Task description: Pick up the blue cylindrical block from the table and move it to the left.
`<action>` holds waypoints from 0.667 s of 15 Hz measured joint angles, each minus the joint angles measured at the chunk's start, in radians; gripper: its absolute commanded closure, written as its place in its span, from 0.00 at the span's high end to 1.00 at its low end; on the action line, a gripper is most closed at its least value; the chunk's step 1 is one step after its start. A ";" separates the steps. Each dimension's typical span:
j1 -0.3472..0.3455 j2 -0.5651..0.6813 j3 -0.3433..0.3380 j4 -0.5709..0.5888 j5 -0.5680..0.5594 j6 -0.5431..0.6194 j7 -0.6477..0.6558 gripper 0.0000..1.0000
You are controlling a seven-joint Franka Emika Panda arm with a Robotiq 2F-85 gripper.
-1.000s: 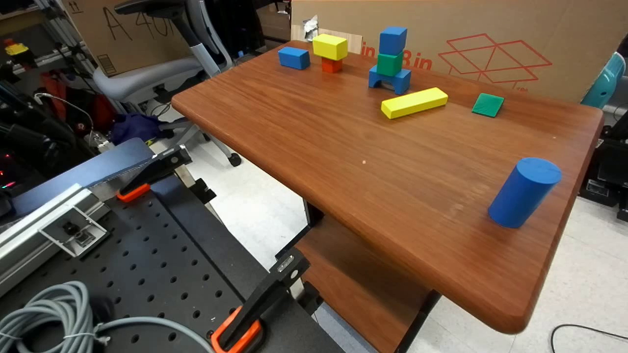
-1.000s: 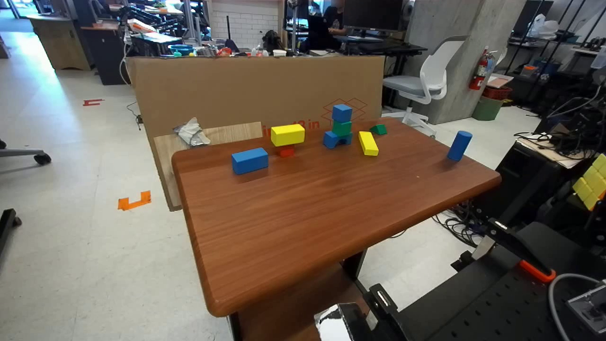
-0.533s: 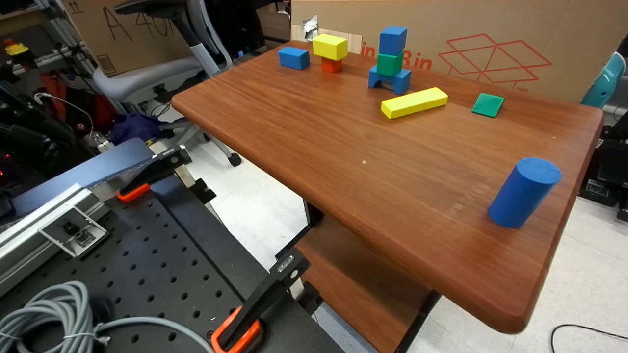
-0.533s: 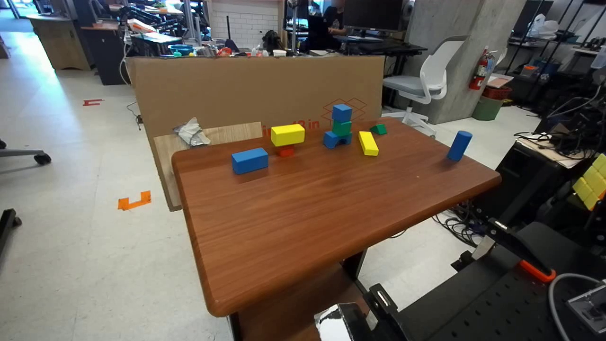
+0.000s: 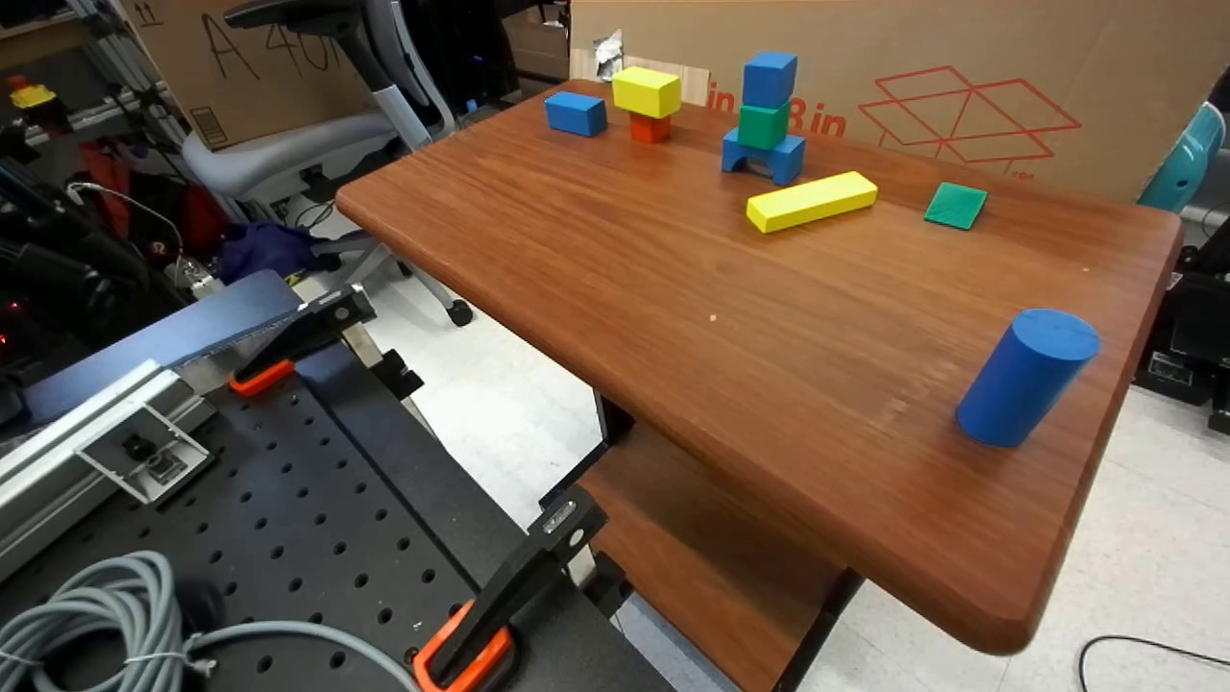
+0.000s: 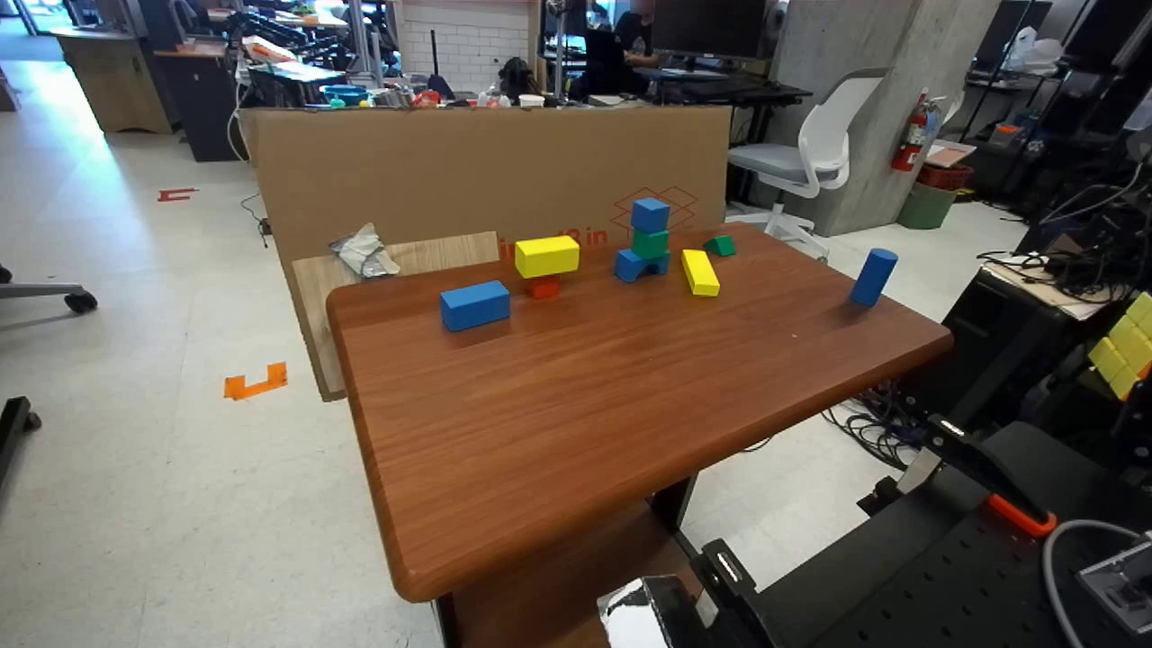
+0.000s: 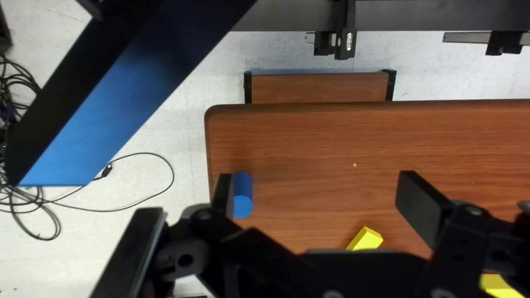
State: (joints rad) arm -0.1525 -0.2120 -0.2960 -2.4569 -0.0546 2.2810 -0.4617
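Hand [image 7: 319,196] hangs well above the blue cylinder [image 7: 243,194].

The gripper [image 7: 323,200] is black, its palm [image 7: 364,269] rimmed in grey. Flat, square-cut dark pads [image 7: 422,209] flank the palm, each with a round grey pin [image 7: 474,210] near it. To one side of the palm, a charcoal link [image 7: 198,252] shows a round black hole [image 7: 185,260]; below the palm sit two blurred grey heads [image 7: 332,294].
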 measured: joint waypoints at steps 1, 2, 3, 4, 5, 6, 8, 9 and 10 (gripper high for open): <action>0.000 0.030 0.000 0.003 0.023 0.004 -0.021 1.00; 0.000 0.061 0.000 0.007 0.044 0.010 -0.042 1.00; 0.000 0.094 0.000 0.015 0.063 0.013 -0.062 1.00; 0.000 0.128 0.000 0.026 0.079 0.014 -0.078 1.00; 0.000 0.163 0.001 0.040 0.087 0.014 -0.091 1.00; 0.000 0.199 0.004 0.055 0.090 0.014 -0.100 1.00; -0.002 0.268 0.012 0.092 0.092 0.014 -0.108 1.00; -0.004 0.300 0.018 0.112 0.092 0.014 -0.108 1.00; -0.007 0.331 0.025 0.133 0.092 0.014 -0.108 1.00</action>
State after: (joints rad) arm -0.1591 0.1192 -0.2710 -2.3235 0.0370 2.2947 -0.5696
